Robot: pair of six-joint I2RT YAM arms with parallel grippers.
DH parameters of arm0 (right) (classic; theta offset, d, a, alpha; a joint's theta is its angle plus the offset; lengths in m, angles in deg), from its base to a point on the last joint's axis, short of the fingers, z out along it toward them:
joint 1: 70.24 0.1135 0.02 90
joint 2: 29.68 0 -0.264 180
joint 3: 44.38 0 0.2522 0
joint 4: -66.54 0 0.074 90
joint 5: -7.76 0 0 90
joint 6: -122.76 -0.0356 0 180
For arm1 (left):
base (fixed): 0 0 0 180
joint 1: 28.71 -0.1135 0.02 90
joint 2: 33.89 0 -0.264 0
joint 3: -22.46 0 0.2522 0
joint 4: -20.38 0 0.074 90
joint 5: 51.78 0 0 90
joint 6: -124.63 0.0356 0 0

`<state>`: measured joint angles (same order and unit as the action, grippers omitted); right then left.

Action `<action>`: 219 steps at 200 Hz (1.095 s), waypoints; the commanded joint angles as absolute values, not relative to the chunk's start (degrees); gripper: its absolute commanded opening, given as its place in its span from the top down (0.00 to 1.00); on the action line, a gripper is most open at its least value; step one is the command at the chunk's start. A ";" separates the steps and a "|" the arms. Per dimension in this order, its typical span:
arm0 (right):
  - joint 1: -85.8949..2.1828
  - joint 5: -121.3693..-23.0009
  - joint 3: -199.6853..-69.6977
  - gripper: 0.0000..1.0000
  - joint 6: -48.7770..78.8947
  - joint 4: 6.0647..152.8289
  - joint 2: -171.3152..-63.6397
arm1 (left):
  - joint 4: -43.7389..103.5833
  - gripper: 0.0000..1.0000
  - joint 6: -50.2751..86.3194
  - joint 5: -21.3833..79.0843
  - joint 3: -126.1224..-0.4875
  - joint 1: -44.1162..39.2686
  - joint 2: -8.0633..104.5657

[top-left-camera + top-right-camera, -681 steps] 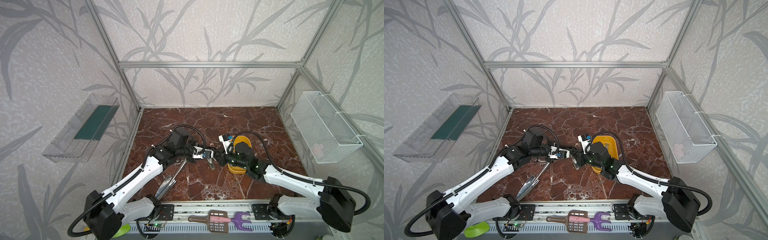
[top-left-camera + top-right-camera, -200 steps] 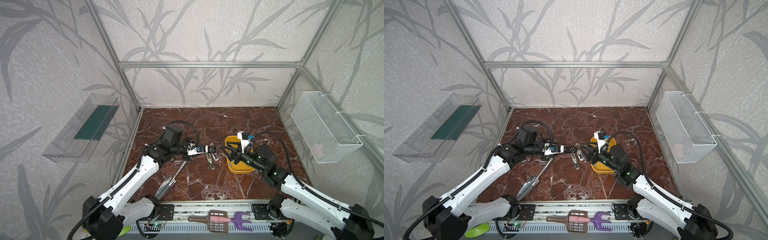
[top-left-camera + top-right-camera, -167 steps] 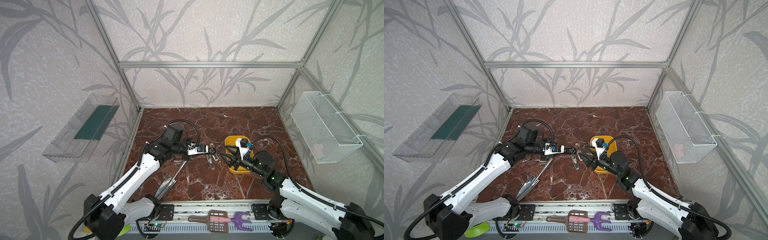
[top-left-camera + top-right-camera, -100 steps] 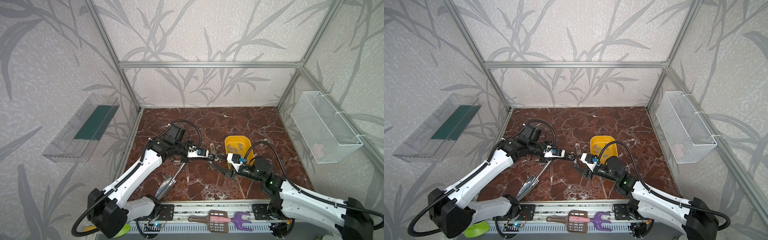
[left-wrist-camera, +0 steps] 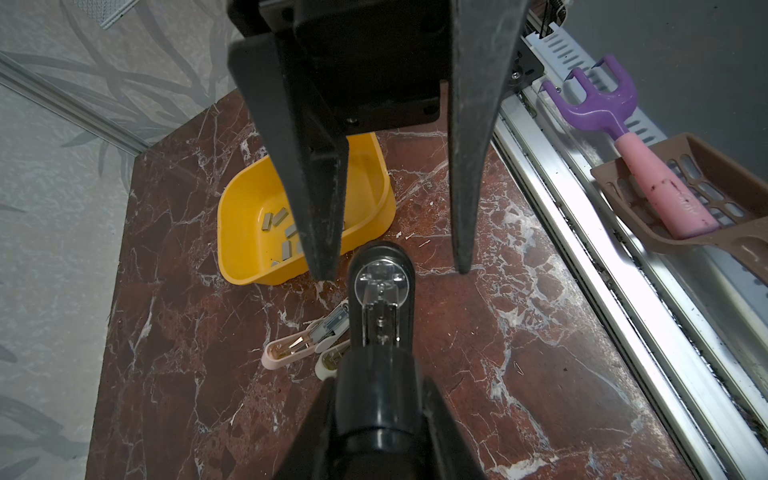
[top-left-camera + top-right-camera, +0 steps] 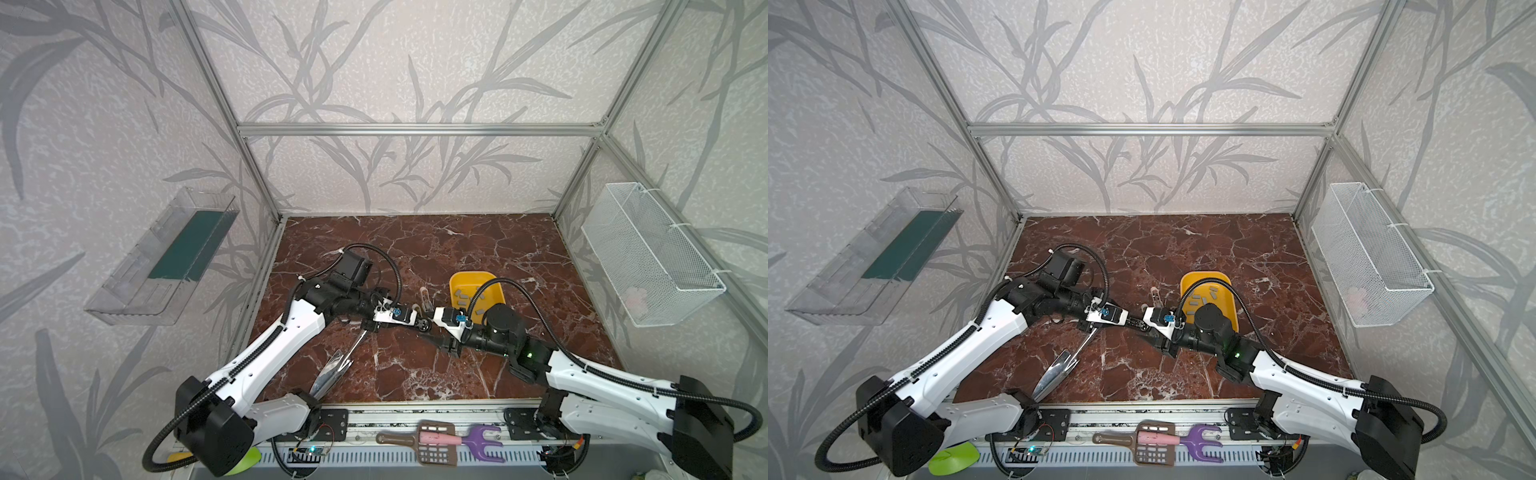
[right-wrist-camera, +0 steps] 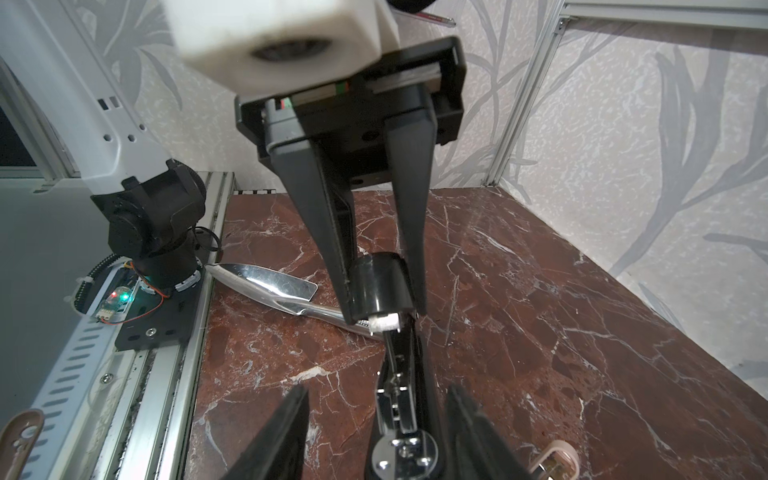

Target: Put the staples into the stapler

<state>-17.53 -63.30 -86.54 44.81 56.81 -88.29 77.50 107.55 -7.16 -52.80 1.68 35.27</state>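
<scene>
In both top views the stapler (image 6: 1137, 322) is held just beside the yellow tray (image 6: 1185, 286).

Left wrist view: the staples (image 5: 274, 220) lie inside the tray. The right end effector (image 5: 395, 273) has its fingers apart, astride the stapler head.

Right wrist view: the left end effector (image 7: 384, 316) is clamped on the stapler's black end.

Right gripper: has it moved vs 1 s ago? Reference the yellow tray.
Yes. The right gripper has left the yellow tray, shifting left and toward the front edge, and now straddles the black stapler tip.
</scene>
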 commanded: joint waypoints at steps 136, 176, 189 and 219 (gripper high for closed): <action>-16.63 -68.22 -94.92 0.83 43.35 67.97 -96.10 | 76.25 1.00 109.16 -11.78 -53.53 3.56 33.53; -16.63 -68.77 -95.75 0.79 43.41 68.79 -97.61 | 76.07 1.00 108.94 -13.46 -53.53 3.61 33.11; -16.58 -69.04 -95.67 0.77 43.51 68.70 -97.79 | 76.12 1.00 108.74 -14.30 -53.75 3.53 32.99; -16.30 -69.35 -95.68 0.75 43.92 68.61 -98.14 | 75.14 1.00 108.12 -15.67 -53.36 3.54 32.31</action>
